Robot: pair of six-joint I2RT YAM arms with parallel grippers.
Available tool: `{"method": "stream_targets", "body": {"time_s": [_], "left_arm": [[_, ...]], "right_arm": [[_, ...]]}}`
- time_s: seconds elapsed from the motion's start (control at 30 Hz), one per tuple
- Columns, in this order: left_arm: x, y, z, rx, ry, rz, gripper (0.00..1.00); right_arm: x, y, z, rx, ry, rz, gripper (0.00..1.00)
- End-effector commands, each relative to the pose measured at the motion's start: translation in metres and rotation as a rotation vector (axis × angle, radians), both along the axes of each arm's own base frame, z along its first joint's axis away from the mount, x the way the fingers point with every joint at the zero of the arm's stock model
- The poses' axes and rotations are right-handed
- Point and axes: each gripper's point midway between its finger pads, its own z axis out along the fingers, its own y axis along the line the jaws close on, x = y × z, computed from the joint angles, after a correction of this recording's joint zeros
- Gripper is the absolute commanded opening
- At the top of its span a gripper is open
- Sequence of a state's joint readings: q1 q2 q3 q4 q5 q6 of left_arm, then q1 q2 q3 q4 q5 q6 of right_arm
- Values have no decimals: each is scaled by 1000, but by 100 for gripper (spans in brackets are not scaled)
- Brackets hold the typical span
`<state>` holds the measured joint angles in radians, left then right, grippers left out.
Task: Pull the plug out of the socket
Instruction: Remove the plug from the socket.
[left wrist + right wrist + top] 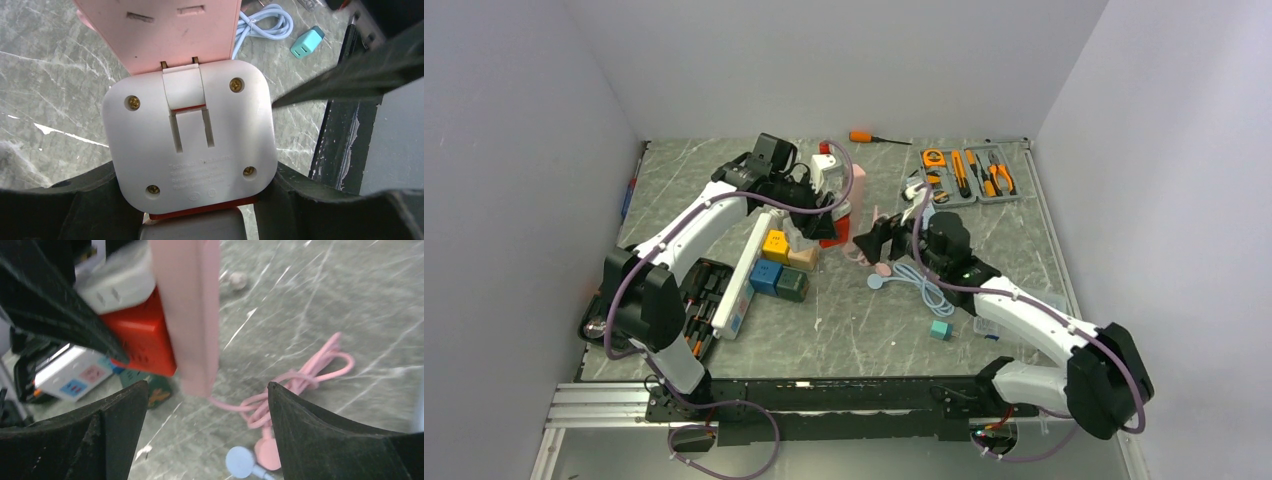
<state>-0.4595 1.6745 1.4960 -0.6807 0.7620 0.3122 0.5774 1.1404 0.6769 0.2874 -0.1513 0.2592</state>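
The plug (190,145) is a white-backed, red-sided cube adapter, and my left gripper (192,197) is shut on its two sides. Its brass prongs enter the pink socket strip (175,30) just above it. In the top view the left gripper (822,203) holds this plug (834,228) off the table, against the pink strip (857,195). My right gripper (207,390) is open, with nothing between its fingers. It sits just below the strip's lower end (192,315) and beside the red plug (142,335). The top view places the right gripper (871,243) to the strip's right.
The strip's pink cord (879,262) and a light blue cable (929,290) lie coiled under the right arm, with a teal charger (940,329) nearby. Coloured blocks (775,262), a white power strip (739,280) and a black tray (702,300) sit left. A tool kit (969,175) lies far right.
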Motion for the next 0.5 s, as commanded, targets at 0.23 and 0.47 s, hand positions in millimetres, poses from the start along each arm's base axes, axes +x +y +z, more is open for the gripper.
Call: {"method": "stream_targets", "body": {"time_s": [0.23,0.47], "left_arm": [[17,-5,71,-159,-115,26,0],[13,-8,84,-208,-78,17,0]], "right_arm": [[-13,51,-27,-45,-38,113,94],[23,44,-35,-75,-88,-41,90]]}}
